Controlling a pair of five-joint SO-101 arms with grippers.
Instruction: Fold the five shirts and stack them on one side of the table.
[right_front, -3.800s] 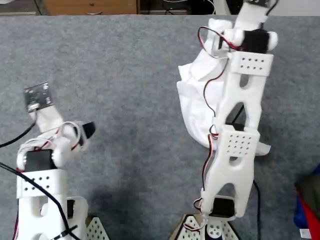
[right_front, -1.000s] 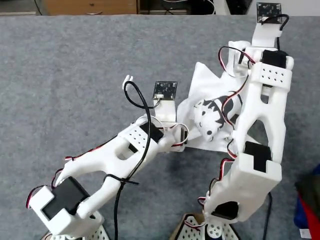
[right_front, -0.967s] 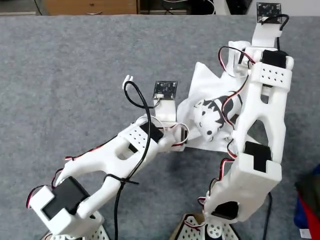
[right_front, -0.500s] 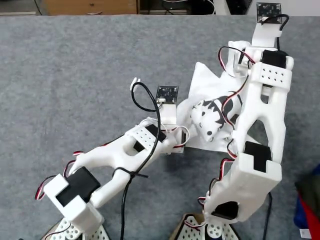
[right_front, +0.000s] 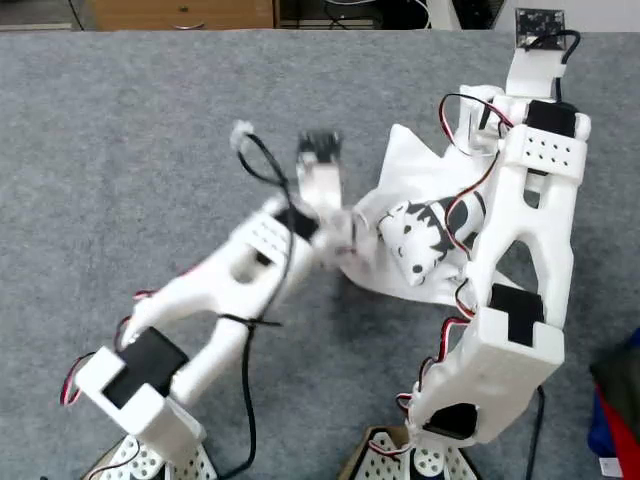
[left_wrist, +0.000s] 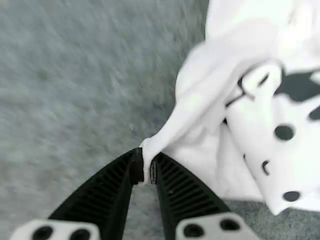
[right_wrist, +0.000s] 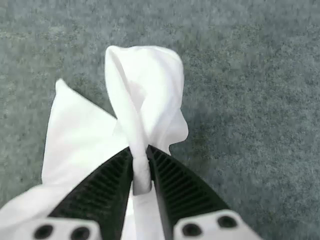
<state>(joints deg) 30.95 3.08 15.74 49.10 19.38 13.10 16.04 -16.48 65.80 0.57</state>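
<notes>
Shirt (right_front: 410, 175) — one edge sits pinched in the jaws of the left gripper (left_wrist: 146, 167), a twisted fold at its other side in those of the right gripper (right_wrist: 141, 172).

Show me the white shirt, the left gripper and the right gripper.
white shirt (right_front: 418, 238): high view, on its cartoon print.
left gripper (left_wrist: 145, 161): left wrist view, between the fingertips pinching a shirt edge.
right gripper (right_wrist: 141, 156): right wrist view, between the fingertips pinching a shirt fold.
</notes>
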